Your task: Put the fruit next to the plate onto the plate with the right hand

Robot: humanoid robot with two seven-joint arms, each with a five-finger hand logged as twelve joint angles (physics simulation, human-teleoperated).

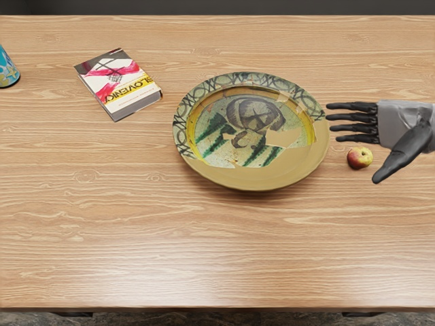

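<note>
Your grey right hand (386, 130) comes in from the right edge with its four black fingers (350, 117) stretched straight toward the left and the thumb angled down-left, spread wide and holding nothing. The small red-and-yellow apple (359, 157) lies on the wooden table (204, 244), just right of the round patterned ceramic plate (272, 178), just left of the thumb

place: home-like | cues: wooden table (102, 238), book (119, 83), painted plate (272, 178)
</note>
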